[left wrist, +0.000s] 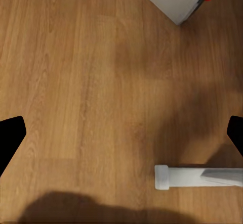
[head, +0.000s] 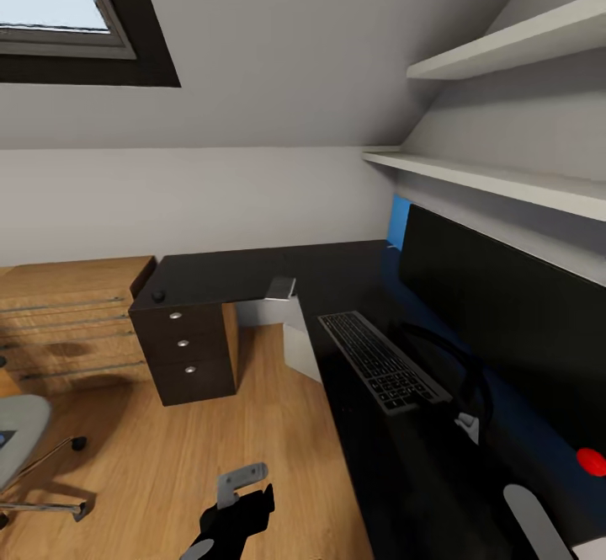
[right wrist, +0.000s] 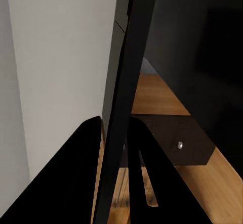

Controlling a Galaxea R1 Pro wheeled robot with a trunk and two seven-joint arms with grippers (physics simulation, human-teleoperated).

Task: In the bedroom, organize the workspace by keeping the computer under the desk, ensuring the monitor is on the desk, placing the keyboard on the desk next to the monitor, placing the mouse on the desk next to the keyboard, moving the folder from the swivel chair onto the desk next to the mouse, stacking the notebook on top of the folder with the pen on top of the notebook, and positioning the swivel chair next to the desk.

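Black L-shaped desk (head: pixel 252 269): keyboard (head: pixel 380 360) flat, monitor (head: pixel 505 316) upright beside it, mouse (head: pixel 158 296) at far corner.

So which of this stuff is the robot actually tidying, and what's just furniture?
Part of the job: desk, monitor, keyboard, mouse, swivel chair.

Just there: dark drawer cabinet, wooden drawer unit, wall shelves, skylight.

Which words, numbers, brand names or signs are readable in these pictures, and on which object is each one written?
No text can be read in any view.
Keyboard: the keys carry pale marks, too small and blurred to read.
Monitor: black screen, no logo visible; the red dot at its lower corner carries no lettering.
Dark drawer unit: round knobs, no labels.
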